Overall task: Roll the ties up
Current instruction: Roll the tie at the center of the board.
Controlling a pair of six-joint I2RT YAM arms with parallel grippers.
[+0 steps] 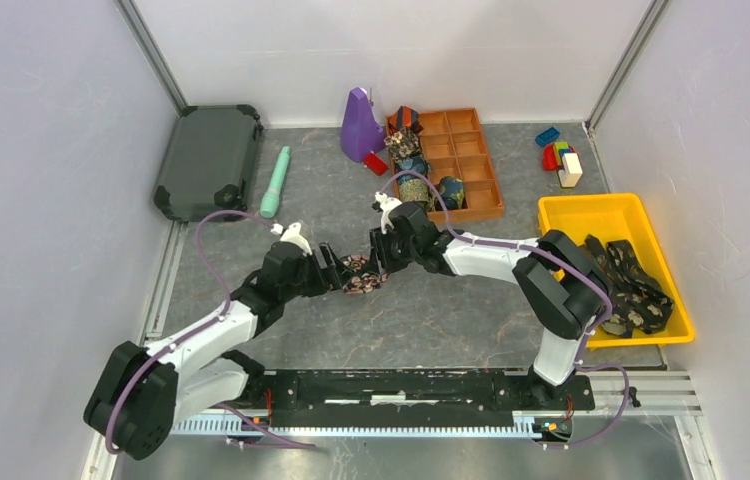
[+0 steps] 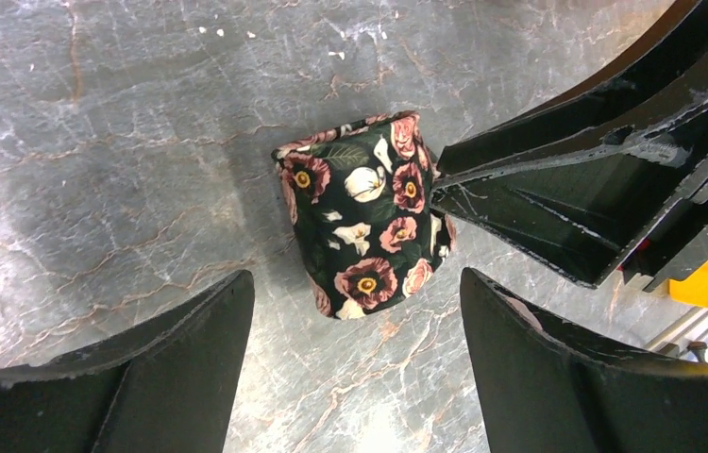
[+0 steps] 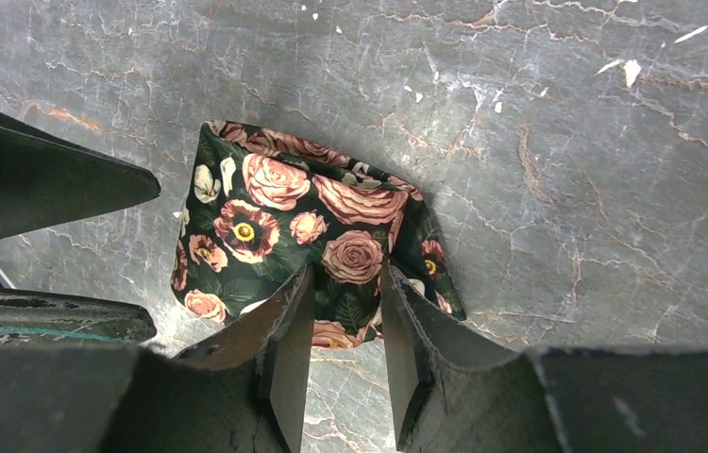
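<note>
Black left gripper (image 2: 355, 283), fingers gaping wide and holding nothing, fills the frame bottom; a dark rose-patterned rolled fabric tie (image 2: 364, 222) sits centre on the grey marbled tabletop (image 2: 95, 142). Its own wrist view shows the right gripper (image 3: 347, 276) narrowed, seemingly pinching the roll's edge.

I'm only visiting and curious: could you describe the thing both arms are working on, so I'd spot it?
Find the middle of the grey table, where the left gripper and right gripper meet. Between them sits a small rolled tie. Unlike the rolls in the orange tray and the ties in the yellow bin, it sits on bare tabletop, dark with pink roses.
</note>
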